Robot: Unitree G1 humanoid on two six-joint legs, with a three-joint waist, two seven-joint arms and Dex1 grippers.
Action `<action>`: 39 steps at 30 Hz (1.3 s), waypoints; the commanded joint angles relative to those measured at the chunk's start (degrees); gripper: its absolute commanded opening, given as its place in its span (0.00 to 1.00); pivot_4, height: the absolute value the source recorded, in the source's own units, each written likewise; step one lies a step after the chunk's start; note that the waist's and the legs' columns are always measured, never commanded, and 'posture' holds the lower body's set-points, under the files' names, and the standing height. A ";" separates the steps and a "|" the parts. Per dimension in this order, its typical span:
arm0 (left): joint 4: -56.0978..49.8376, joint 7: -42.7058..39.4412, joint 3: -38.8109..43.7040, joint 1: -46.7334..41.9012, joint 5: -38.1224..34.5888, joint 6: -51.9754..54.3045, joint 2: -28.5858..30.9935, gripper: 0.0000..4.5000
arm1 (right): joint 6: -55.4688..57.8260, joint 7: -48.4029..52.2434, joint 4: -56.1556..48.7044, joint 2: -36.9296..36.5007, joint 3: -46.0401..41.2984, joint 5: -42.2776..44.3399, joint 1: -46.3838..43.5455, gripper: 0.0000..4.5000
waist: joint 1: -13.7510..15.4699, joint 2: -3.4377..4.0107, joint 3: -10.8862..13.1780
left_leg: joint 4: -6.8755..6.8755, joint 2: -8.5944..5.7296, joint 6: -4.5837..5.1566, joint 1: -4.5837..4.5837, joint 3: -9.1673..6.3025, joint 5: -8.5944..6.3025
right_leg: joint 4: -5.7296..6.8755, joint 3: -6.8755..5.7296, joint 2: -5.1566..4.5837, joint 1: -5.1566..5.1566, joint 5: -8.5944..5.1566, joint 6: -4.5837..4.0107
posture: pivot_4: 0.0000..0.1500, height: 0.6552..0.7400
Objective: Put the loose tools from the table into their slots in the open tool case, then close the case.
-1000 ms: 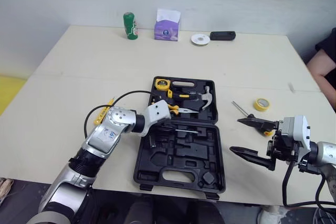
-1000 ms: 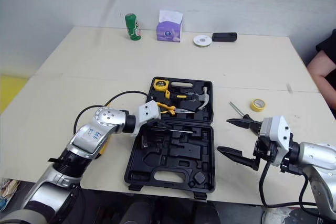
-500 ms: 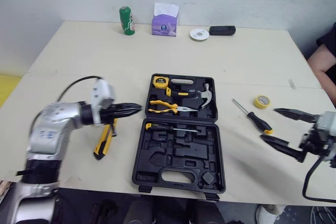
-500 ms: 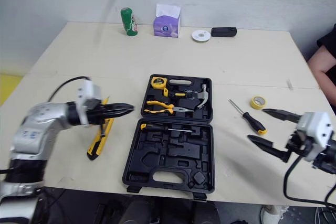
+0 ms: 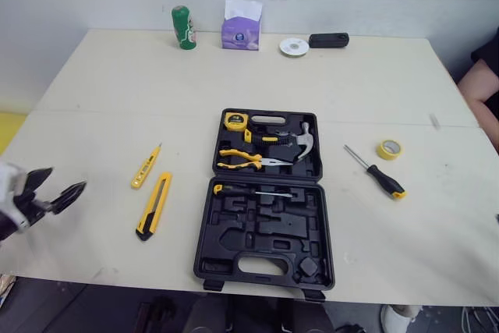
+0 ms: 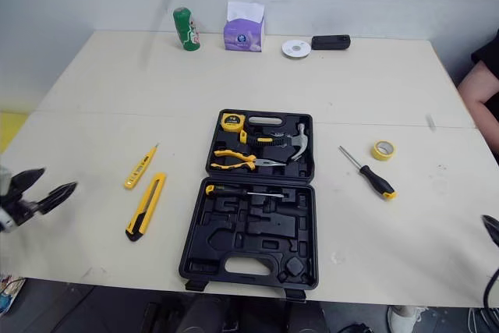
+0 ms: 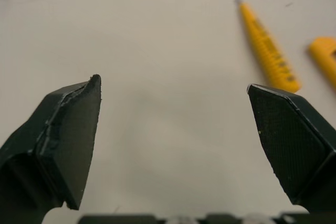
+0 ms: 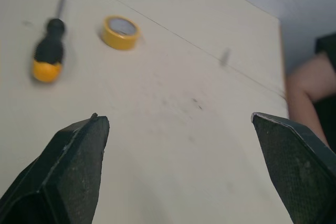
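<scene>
Left pincer (image 5: 61,180) is being held wide open and empty over the left edge of the bench (image 5: 109,91), well apart from the open tool case (image 5: 269,233). In its wrist view, bare bench is being framed between the spread fingers (image 7: 68,135), with the yellow tester pen (image 7: 268,51) and one end of the utility knife (image 7: 324,59) beyond. Right pincer (image 8: 177,116) is likewise being held wide open with nothing in it. The loose screwdriver (image 8: 48,51), the tape roll (image 8: 121,31) and a person's arm (image 8: 304,98) beside the bench are being shown in its wrist view. From the head views, the case is being seen flat at mid-bench, with the hammer (image 5: 306,143), pliers (image 5: 242,159) and tape measure (image 5: 236,121) lying in its far half.
</scene>
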 commanded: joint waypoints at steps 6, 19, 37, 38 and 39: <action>14.52 7.08 8.79 6.48 1.61 -9.48 2.92 1.00 | -9.37 -9.46 14.31 -0.98 -5.63 -1.27 7.91 1.00 | -0.85 -0.14 0.07 | 0.04 0.03 0.00 0.16 0.23 -0.38 | 0.14 0.39 -0.09 -0.08 0.03 0.00 | 1.00 1.00; 12.64 5.77 5.99 1.02 -1.19 -9.26 2.47 1.00 | -9.58 -10.60 9.33 2.03 -1.55 1.67 6.97 1.00 | -1.30 -0.13 0.07 | -0.17 0.08 -0.09 0.14 0.47 -0.35 | 0.21 0.66 -0.11 -0.42 0.06 -0.10 | 1.00 1.00; -29.28 -9.03 -19.94 -11.64 -9.86 2.92 -0.30 1.00 | 36.44 -12.15 -42.43 -0.23 12.06 11.48 9.29 1.00 | -0.62 -0.06 0.07 | -0.08 0.07 -0.38 -0.33 0.65 -0.09 | 0.48 0.80 -0.07 -0.95 0.06 -0.11 | 1.00 1.00; -30.42 -10.01 -21.18 -12.60 -10.24 3.51 -0.18 1.00 | 38.64 -12.19 -43.40 -0.93 12.41 11.80 8.61 1.00 | -0.59 -0.06 0.07 | -0.04 0.07 -0.36 -0.32 0.66 -0.09 | 0.49 0.80 -0.04 -0.93 0.06 -0.11 | 1.00 1.00; -32.02 -12.04 -23.20 -13.79 -11.13 4.30 -0.09 1.00 | 42.35 -12.94 -44.33 -2.52 13.36 11.99 7.36 1.00 | -0.59 -0.06 0.07 | -0.03 0.07 -0.27 -0.32 0.68 -0.04 | 0.49 0.79 0.00 -0.92 0.07 -0.10 | 1.00 1.00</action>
